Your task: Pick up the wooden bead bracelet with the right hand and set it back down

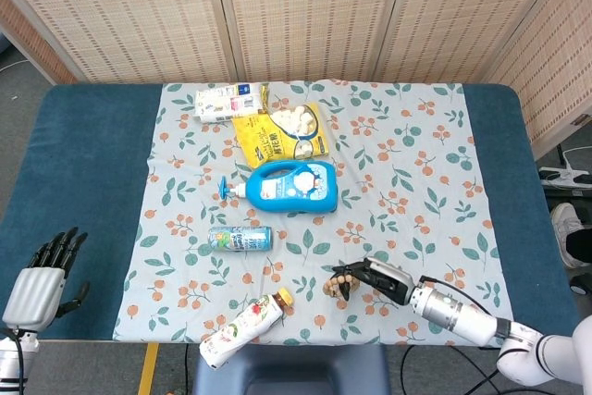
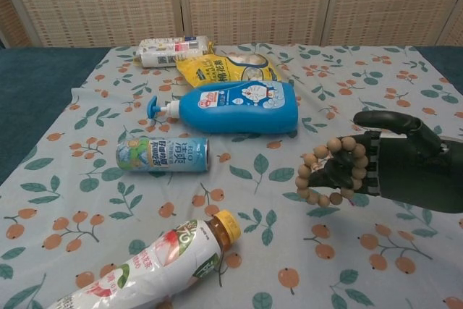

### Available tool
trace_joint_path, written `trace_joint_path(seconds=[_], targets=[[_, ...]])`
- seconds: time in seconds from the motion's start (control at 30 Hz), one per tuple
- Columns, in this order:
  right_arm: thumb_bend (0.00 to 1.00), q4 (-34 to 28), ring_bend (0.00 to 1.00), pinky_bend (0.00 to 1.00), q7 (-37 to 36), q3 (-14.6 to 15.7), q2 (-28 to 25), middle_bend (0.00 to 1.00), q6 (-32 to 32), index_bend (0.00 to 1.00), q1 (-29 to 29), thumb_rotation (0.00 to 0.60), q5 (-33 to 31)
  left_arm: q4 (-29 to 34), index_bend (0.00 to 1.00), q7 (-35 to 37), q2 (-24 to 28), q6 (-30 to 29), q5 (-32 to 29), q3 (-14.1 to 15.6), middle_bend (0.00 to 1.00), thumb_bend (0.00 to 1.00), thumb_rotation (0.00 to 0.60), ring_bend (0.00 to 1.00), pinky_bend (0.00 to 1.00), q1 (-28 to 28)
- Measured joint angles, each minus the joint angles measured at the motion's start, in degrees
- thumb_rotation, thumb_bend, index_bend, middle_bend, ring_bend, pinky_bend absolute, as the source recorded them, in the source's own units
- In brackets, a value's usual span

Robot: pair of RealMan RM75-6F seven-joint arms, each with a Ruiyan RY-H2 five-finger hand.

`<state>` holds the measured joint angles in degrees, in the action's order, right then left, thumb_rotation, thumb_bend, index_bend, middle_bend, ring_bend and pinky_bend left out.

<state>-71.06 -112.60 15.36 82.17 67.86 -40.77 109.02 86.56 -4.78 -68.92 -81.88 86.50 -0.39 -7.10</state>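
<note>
The wooden bead bracelet (image 2: 324, 171) hangs as a loop from the fingers of my black right hand (image 2: 394, 166), raised a little above the floral cloth at the front right. In the head view the same bracelet (image 1: 339, 280) shows at the tips of the right hand (image 1: 381, 278), near the table's front edge. My left hand (image 1: 44, 270) rests at the front left corner over the blue table, fingers apart, holding nothing.
A blue pump bottle (image 1: 288, 186), a small can (image 1: 240, 238), a drink bottle with a yellow cap (image 1: 243, 326), a yellow snack bag (image 1: 281, 134) and a white packet (image 1: 228, 101) lie on the floral cloth (image 1: 416, 164), left of the right hand.
</note>
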Motion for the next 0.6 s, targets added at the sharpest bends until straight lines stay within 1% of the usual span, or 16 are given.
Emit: trace_joint_path(seconds=[0.07,0.1,0.17,0.23,0.33,0.43,0.6], targets=[[0.4,1.8,0.25,0.02,-9.5,0.9,0.7,0.59,1.8,0.58,-0.4,0.207,0.8,0.0,0.0,0.0,0.0,0.1,-0.1,0.0,0.0,0.41,0.6,0.0,0.16,0.0],[0.4,2.6,0.25,0.02,-12.7,1.3,1.0,0.59,2.5,0.58,-0.5,0.206,1.0,-0.1,0.0,0.1,0.0,0.1,-0.1,0.0,0.0,0.41,0.6,0.0,0.16,0.0],[0.41,4.3,0.25,0.02,-18.1,2.1,1.7,0.59,4.1,0.58,-0.8,0.206,1.5,-0.2,0.0,0.3,0.0,0.2,0.0,0.1,0.0,0.41,0.6,0.0,0.16,0.0],[0.44,5.7,0.25,0.02,-20.6,2.8,2.5,0.59,5.3,0.58,-1.0,0.206,1.9,-0.2,0.0,0.3,0.0,0.2,-0.1,0.1,0.0,0.41,0.6,0.0,0.17,0.0],[0.5,7.8,0.25,0.02,-20.1,4.0,3.7,0.59,7.2,0.58,-1.3,0.206,2.3,-0.1,0.0,0.3,0.1,0.2,-0.1,0.0,0.0,0.41,0.6,0.0,0.17,0.0],[0.55,9.3,0.25,0.02,-16.1,4.9,4.6,0.59,8.5,0.59,-1.5,0.203,2.3,0.0,0.0,0.2,0.1,0.2,0.0,0.1,0.0,0.41,0.6,0.0,0.17,0.0],[0.55,9.4,0.25,0.02,-9.2,5.7,4.9,0.6,8.5,0.6,-1.5,0.212,0.8,-0.1,0.0,0.1,0.0,0.5,-0.1,0.1,0.0,0.41,0.6,0.0,0.17,-0.1]])
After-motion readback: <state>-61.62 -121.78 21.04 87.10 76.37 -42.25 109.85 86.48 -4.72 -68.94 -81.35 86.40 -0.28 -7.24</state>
